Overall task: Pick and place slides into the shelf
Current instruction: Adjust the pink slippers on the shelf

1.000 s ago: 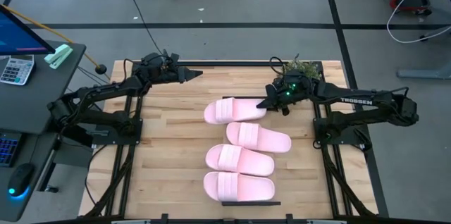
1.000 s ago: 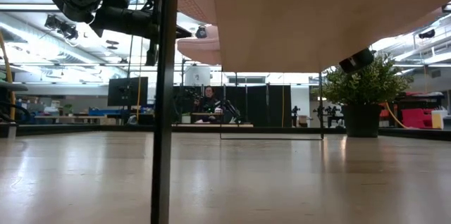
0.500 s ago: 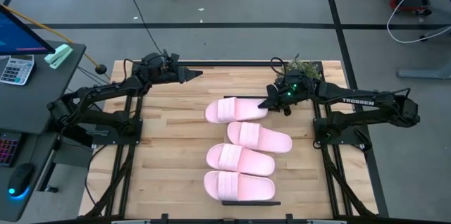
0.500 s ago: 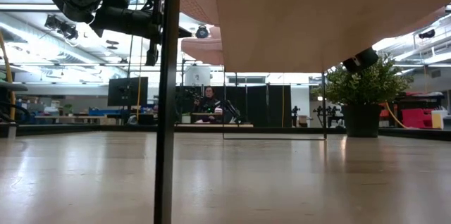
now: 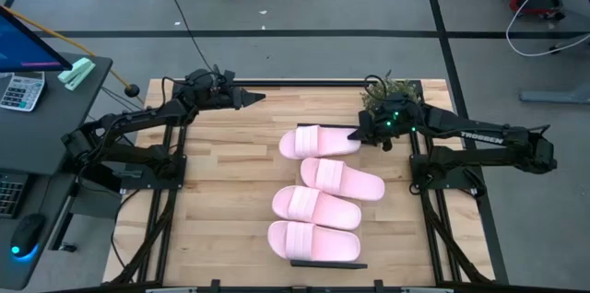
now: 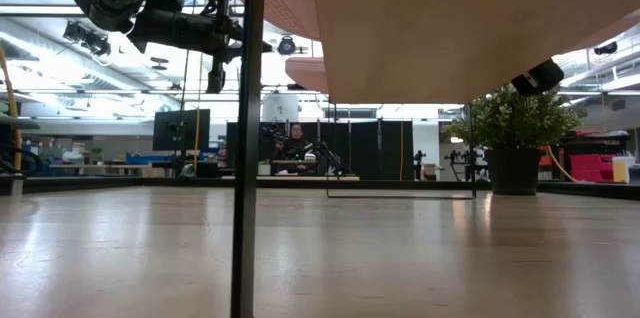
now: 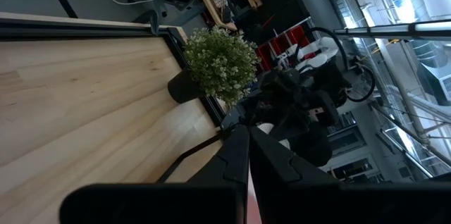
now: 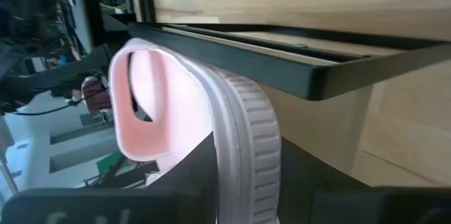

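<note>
Four pale pink slides lie in a row from far to near on the shelf [image 5: 329, 265], a low black-framed rack in the middle of the table. The farthest slide [image 5: 318, 141] is in my right gripper [image 5: 358, 134], which is opening around its right end. The other three slides [image 5: 341, 179] [image 5: 313, 207] [image 5: 312, 240] rest flat on their soles. In the low view the shelf's pale panel [image 6: 450, 28] and a black leg [image 6: 248, 158] fill the foreground. My left gripper [image 5: 256, 98] waits shut above the table's far left part. My right gripper has the farthest slide by its right end [image 5: 348, 136] between the two fingers, which are opening around the ribbed sole edge [image 8: 246, 146]. They reach in slanting down from the table's right, along the slide. The slide's left part, with the strap [image 8: 141, 104], lies on the shelf.
A small potted plant [image 5: 387, 90] stands at the table's far right corner, just behind my right gripper. The shelf's black top bar [image 8: 282, 62] runs close beside the held slide. Bare plank tabletop [image 5: 221, 192] stretches left of the shelf. A person sits far behind [image 6: 296, 143].
My right gripper has drawn back toward the table's right edge, opening a little, sliding the farthest slide to the right along with it. The other slides and the shelf's leg in the low view have also shifted slightly right.
</note>
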{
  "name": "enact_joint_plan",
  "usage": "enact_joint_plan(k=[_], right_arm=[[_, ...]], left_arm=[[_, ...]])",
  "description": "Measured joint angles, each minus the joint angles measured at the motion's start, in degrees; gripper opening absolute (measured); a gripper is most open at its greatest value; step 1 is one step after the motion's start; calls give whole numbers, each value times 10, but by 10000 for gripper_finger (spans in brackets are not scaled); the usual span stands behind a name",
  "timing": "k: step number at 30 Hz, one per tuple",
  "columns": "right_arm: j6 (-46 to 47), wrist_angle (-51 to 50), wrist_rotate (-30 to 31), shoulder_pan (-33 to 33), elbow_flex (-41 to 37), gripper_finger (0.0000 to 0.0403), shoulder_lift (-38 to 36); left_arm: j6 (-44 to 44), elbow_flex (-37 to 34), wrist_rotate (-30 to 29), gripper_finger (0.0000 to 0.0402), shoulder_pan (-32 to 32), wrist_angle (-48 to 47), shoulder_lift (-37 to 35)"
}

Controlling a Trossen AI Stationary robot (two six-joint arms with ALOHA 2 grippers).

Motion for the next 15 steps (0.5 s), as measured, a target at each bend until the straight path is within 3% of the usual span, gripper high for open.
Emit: enact_joint_plan(k=[15], right_arm=[[10,-47,-9,0,0,192,-18]], left_arm=[[0,0,0,21,0,-1,0]])
